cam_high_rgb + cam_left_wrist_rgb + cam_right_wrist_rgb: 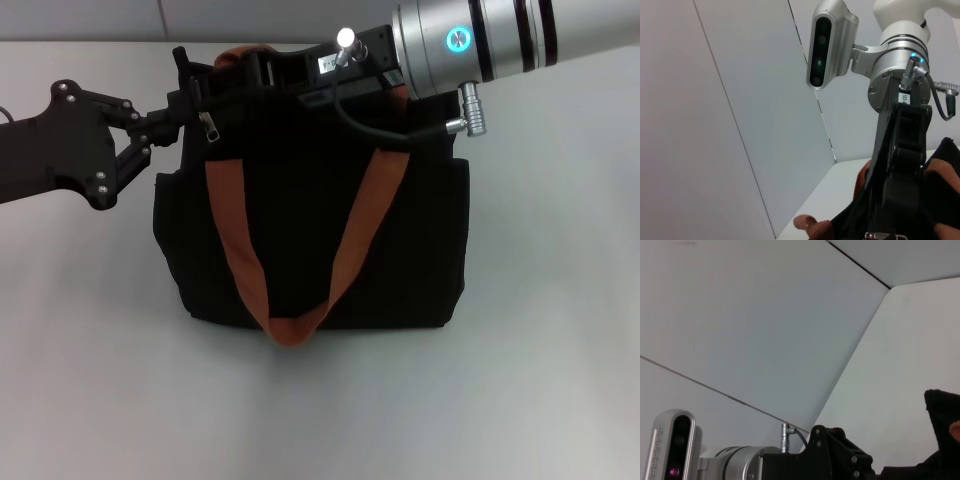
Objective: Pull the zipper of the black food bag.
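The black food bag [310, 240] stands upright in the middle of the table, its orange-brown strap [235, 240] hanging down the front. A small silver zipper pull [212, 128] hangs at the bag's top left corner. My left gripper [186, 103] reaches in from the left and is shut on the fabric of that corner, just beside the pull. My right gripper [258, 68] comes in from the upper right and sits on the bag's top edge, by the rear strap. The left wrist view shows the right gripper's black body [900, 165] above the bag's fabric [945, 200].
The bag stands on a plain white table [540, 330] with a white wall behind it. The right arm's silver wrist [470, 40] and black cable [375, 130] hang over the bag's top right. The left arm's body [840, 455] shows in the right wrist view.
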Action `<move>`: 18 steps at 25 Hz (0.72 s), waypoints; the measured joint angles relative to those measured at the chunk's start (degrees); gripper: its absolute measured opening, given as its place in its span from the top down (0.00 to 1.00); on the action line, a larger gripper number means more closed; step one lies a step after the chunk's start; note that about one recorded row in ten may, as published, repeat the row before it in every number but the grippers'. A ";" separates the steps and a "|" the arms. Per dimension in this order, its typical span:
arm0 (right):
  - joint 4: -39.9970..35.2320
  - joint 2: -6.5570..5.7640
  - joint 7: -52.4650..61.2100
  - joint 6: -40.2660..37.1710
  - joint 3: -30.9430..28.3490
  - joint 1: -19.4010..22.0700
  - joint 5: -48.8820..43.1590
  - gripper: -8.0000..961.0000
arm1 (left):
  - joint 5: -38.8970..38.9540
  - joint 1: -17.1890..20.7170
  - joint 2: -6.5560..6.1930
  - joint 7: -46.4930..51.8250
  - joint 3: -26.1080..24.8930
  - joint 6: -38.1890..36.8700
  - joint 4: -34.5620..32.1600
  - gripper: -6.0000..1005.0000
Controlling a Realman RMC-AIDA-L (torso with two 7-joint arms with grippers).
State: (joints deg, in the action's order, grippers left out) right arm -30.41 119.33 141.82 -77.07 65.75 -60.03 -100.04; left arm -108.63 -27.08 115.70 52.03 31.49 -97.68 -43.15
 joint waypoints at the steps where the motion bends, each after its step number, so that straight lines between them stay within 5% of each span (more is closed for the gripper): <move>1: 0.00 -0.01 0.01 0.04 0.08 -0.04 -0.02 0.58 | 0.00 0.01 -0.01 0.00 -0.01 -0.02 0.00 0.96; 10: 0.00 -0.06 0.02 0.27 0.59 -0.19 -0.96 0.63 | 0.00 0.01 0.06 0.03 -0.03 -0.30 -0.01 0.96; 13: 0.00 -0.06 -0.12 0.27 0.61 -0.15 -0.98 0.85 | 0.00 0.01 0.06 0.03 -0.02 -0.40 -0.01 0.96; 18: 0.00 -0.01 -0.34 0.63 0.61 0.05 -1.01 0.85 | 0.00 0.01 0.05 0.17 -0.02 -0.41 -0.01 0.96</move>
State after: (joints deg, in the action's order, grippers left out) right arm -30.41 119.31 141.48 -76.44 66.36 -59.98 -101.05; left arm -108.63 -27.07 115.75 52.20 31.47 -98.09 -43.16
